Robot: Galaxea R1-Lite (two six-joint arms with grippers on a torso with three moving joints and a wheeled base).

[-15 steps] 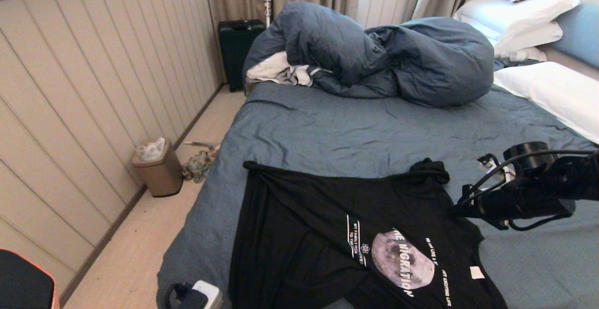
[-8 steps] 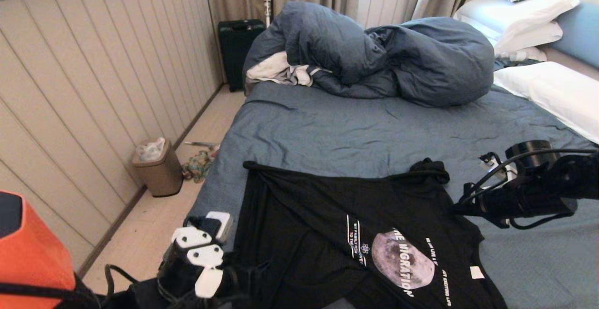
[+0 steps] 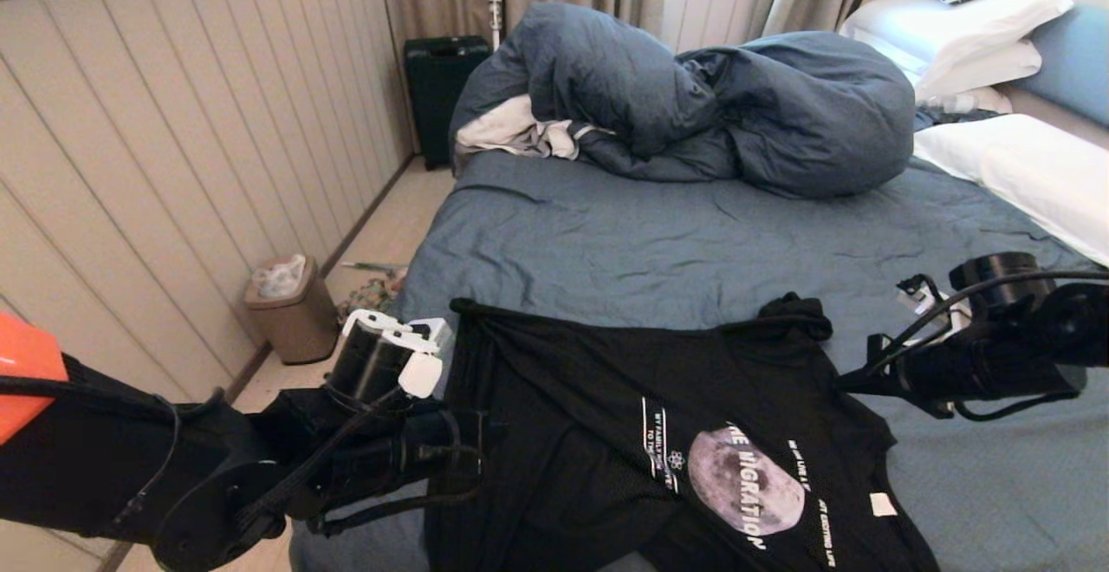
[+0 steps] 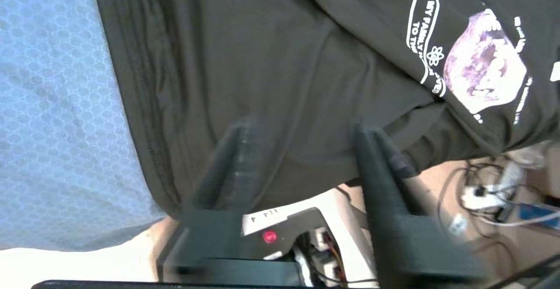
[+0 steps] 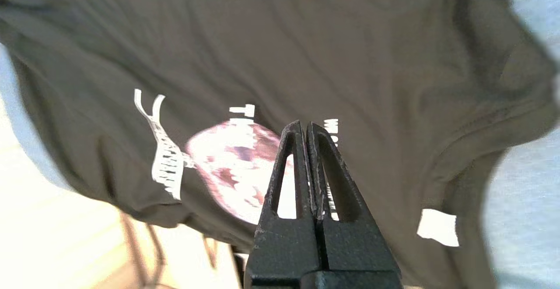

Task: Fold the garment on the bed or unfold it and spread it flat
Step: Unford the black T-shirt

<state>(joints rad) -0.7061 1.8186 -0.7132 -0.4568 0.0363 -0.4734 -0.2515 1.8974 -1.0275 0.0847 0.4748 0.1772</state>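
- Garment (image 3: 624,433): black tee, lying print-up on near part of the bed (image 3: 658,243), mostly spread; hem at left side, collar end w/ small white neck tag (image 3: 883,504) near right. Near-left portion looks rumpled and seems to hang over the near bed edge; one sleeve bunched at far right corner.
- Left gripper (image 4: 302,149): at tee's left edge, near-left of bed. Fingers (image 4: 238,157) partly apart, nothing between them; cloth lies beyond the tips.
- Right gripper (image 5: 306,149): over tee's right side, above the print. Fingers pressed together, no cloth caught.
- Step, as I judge: left going for left edge/hem. To do well: come in low, pinch one layer only, not the sheet; pull outward to take out slack, don't drag whole tee.
- Writing: "THE MIGRATION" across grey moon; side line starts "MY FAMILY", rest too small. Neck tag blank from here.
- Beyond: slate-blue duvet (image 3: 719,104) heaped at far end, white pillows (image 3: 1005,165) far right.
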